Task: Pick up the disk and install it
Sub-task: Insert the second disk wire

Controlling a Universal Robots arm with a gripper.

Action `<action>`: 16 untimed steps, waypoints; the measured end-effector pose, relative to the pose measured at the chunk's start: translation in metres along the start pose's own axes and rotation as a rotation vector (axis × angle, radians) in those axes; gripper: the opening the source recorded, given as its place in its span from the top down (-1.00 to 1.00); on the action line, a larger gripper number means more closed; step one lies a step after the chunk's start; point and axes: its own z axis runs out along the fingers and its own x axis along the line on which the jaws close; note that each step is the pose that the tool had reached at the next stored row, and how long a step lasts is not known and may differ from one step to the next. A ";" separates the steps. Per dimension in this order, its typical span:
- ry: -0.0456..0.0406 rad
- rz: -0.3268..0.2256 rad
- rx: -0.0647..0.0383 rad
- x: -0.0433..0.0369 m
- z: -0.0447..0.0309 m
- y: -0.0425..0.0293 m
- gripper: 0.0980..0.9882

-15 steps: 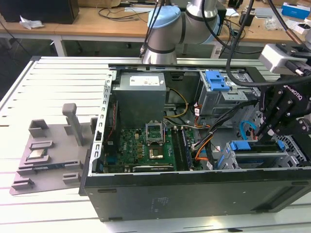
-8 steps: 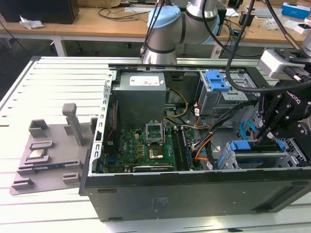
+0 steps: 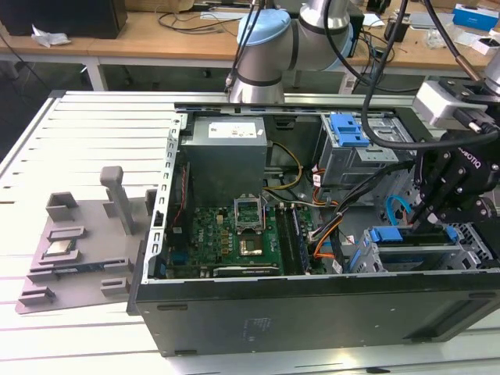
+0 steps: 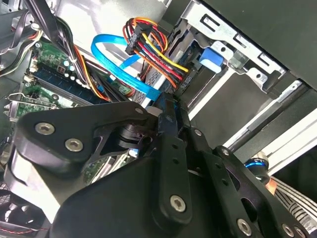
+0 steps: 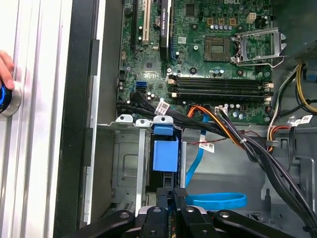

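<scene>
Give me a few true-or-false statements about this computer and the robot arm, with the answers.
1. The computer case lies open. True.
2. The gripper hangs over the grey tray. False: it is down inside the case, beside a blue cable.
3. A small silver chip sits on the grey tray. True.
4. A fan covers the socket on the green board. False: the socket is bare.

A wooden workbench (image 3: 156, 39) runs along the back, cables (image 3: 195, 19) strewn on it; just in front of it lies a pale slatted table (image 3: 94, 125); a black box (image 3: 62, 16) stands on the workbench's end.
</scene>
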 end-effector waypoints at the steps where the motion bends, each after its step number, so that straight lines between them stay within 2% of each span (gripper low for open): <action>1: -0.0001 0.000 0.000 -0.0001 -0.0001 0.0001 0.86; 8: -0.0017 0.000 0.000 -0.0038 -0.0006 -0.0007 0.86; 11: -0.0016 0.000 0.000 -0.0036 -0.0047 -0.0004 0.86; 16: -0.0013 0.000 0.000 -0.0037 -0.0028 -0.0006 0.86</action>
